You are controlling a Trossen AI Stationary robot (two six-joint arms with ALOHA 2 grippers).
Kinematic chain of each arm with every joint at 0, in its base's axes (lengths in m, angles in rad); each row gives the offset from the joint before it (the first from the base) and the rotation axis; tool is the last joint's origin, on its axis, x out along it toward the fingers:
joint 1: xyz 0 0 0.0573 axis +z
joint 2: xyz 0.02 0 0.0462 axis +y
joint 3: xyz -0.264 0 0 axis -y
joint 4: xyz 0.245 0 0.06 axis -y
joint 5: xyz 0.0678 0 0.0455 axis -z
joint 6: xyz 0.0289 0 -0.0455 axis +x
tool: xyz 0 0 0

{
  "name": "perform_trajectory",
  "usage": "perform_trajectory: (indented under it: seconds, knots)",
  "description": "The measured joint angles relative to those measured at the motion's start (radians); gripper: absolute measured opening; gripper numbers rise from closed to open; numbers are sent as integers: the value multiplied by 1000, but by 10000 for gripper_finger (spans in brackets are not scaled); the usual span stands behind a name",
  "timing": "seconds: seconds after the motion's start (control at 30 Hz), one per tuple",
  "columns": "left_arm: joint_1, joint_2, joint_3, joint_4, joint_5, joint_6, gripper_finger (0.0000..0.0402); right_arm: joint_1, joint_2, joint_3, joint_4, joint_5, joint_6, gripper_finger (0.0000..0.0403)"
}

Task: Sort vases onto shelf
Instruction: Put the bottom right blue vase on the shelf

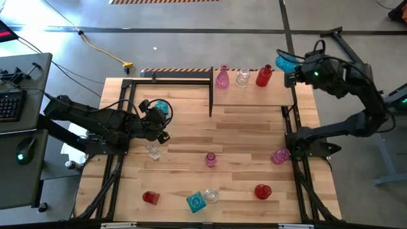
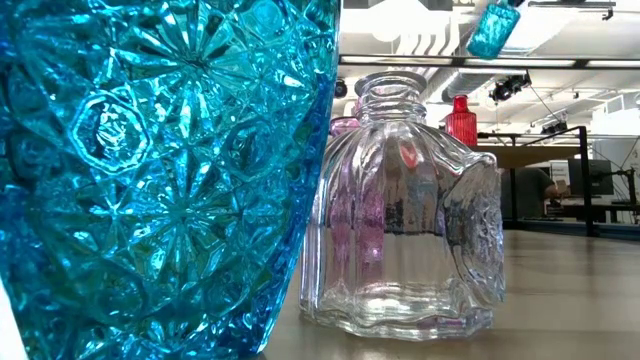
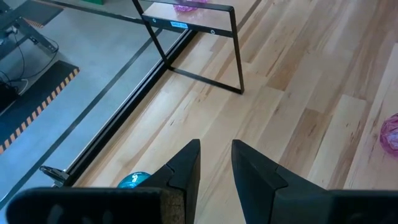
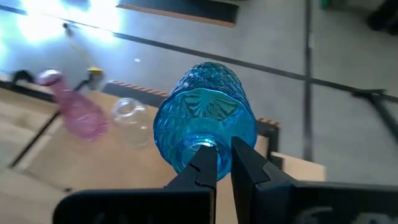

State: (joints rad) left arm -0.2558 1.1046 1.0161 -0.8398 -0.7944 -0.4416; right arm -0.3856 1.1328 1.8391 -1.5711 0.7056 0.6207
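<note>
The shelf stands at the table's far right, with a pink vase, a clear vase and a red vase upright along its far edge. My right gripper is shut on a teal cut-glass vase, held in the air over the shelf's far right corner. That vase also shows high up in the low view. My left gripper hovers open over the table's left part, next to a teal vase and a clear vase. My right gripper holds the teal vase by the rim of its narrow end. One finger seems to be inside the opening and the other outside the wall. The vase sticks out beyond the fingertips, tilted, lifted clear of shelf and table.
Loose vases stand on the near table: pink, pink, red, teal, clear, red. The shelf's black posts rise from the tabletop. Bare wood lies in the table's middle.
</note>
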Motion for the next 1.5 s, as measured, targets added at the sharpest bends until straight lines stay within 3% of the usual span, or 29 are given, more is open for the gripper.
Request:
perform_trajectory:
  seconds: [0.23, 0.7, 1.17, 1.5]
  knots:
    - [0, 0, 0, 0, 0, 0, 83, -189, 44, -1, 0, -50, -66, 0]
    - [0, 0, 0, 0, 0, 0, 83, -478, 187, -2, 0, -294, -154, 0]
    - [0, 0, 0, 0, 0, 0, 83, -491, 196, -2, 1, -350, -120, 0]
    - [0, 0, 0, 0, 32, 0, 83, -491, 194, -190, 1, -364, -68, 0]
